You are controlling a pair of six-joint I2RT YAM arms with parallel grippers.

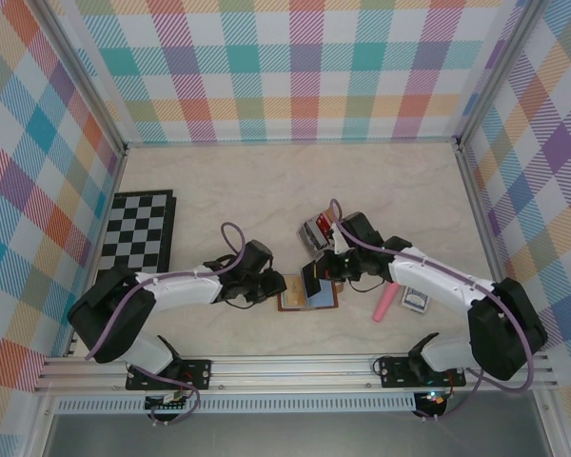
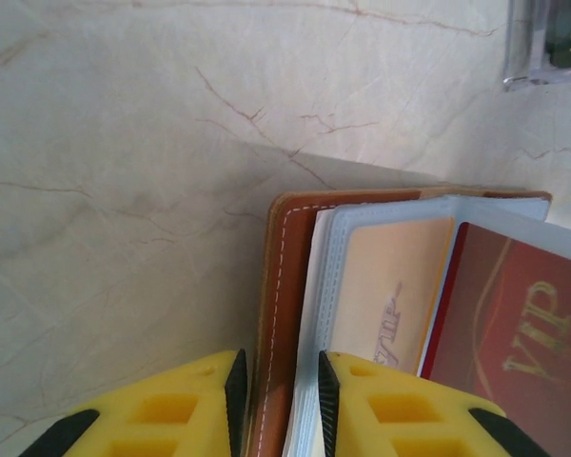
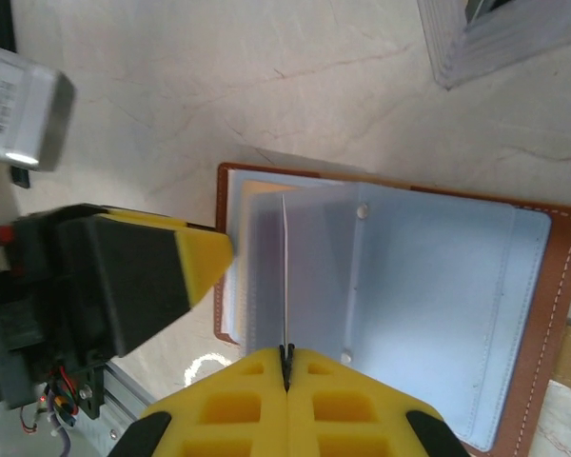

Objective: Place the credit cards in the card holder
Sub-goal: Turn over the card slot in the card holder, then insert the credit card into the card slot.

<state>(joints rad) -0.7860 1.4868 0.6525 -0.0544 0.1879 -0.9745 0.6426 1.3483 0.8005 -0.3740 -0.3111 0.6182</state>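
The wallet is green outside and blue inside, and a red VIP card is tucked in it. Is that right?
Not quite. The wallet is brown outside, not green; the left wrist view shows its brown stitched cover. The rest holds: it is blue inside, and a red VIP card is tucked in it.

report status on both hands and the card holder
Left hand shut on card holder, brown cover edge. Right hand shut on dark card, upright over open pale-blue pockets. Clear rack apart, beyond it.
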